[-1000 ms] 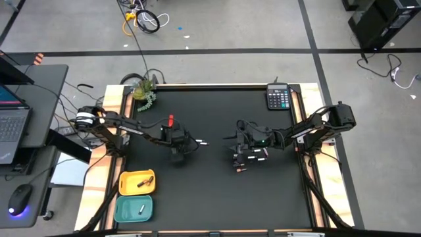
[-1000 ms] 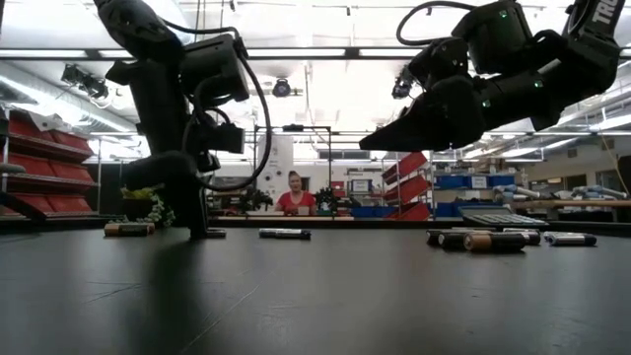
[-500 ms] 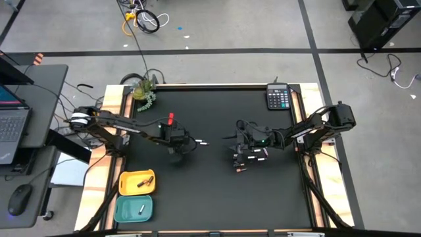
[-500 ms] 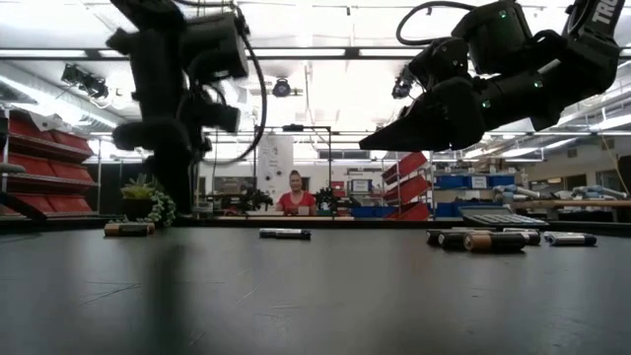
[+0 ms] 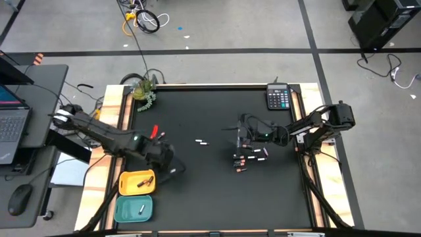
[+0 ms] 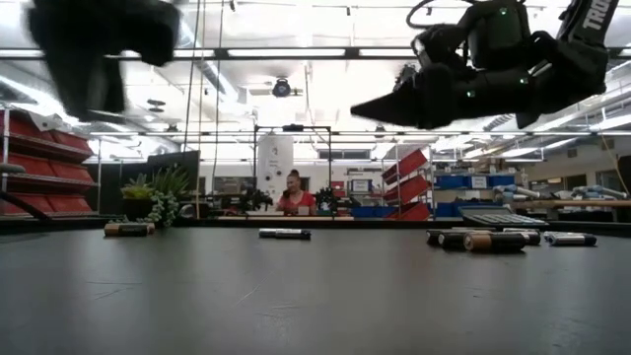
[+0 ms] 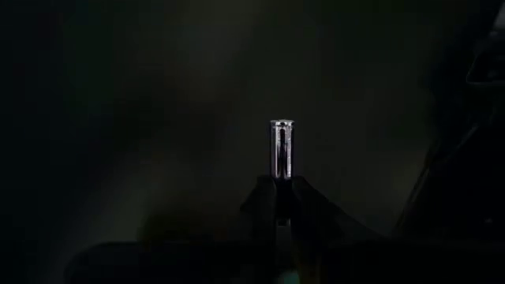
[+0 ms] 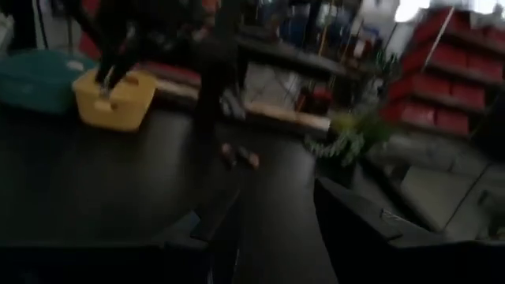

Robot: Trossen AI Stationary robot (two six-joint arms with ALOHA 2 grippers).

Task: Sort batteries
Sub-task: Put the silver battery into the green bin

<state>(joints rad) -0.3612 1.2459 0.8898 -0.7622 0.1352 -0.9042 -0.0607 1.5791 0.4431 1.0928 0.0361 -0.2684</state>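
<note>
Near the left edge of the black tabletop (image 5: 217,191), the left end effector (image 5: 164,160) hangs just beside the yellow tray (image 5: 137,182), clenched on one battery (image 7: 282,148); the left wrist view shows a slim, glossy cylinder with a pale end, pinched by its lower end and standing upright between the fingers. The remaining batteries (image 5: 250,157) lie as a loose cluster on the right half, with two pale ones (image 5: 201,141) near the middle and more at the left. The right end effector (image 5: 244,135) hovers above that cluster; whether its fingers are parted I cannot tell.

Judgement: the step in hand is carrying this battery to its tray. The yellow tray already holds a dark battery, the teal tray (image 5: 133,209) nearer the front a pale one, so the colour should be checked before release. The grip should be eased only low over the tray floor, since a smooth round cell will roll or bounce. Both trays look like hard plastic with rounded corners; the tabletop surface is matt.
</note>
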